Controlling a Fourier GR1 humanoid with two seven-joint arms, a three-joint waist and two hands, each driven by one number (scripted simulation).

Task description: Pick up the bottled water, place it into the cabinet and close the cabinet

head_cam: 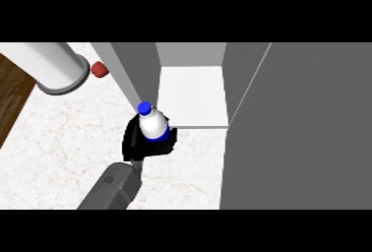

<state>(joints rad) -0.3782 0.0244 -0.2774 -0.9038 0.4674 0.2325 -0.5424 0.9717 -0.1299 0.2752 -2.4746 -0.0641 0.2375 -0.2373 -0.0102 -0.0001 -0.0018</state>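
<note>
The bottled water (152, 125) is white with a blue cap and a blue band, and it stands upright in my left hand (135, 140). The black fingers curl round its lower part and hide it. The hand hovers over the counter just in front of the open cabinet's white shelf (193, 96), close to the shelf's front left corner and the cabinet's grey left wall (135, 69). The cabinet door (305, 128) is swung wide open and fills the right side of the view. My right hand does not show.
A large white cylinder (52, 66) lies at the back left with a small red object (100, 70) beside it. The marble counter (58, 147) spreads to the left, and a wooden floor strip (11, 96) marks its left edge.
</note>
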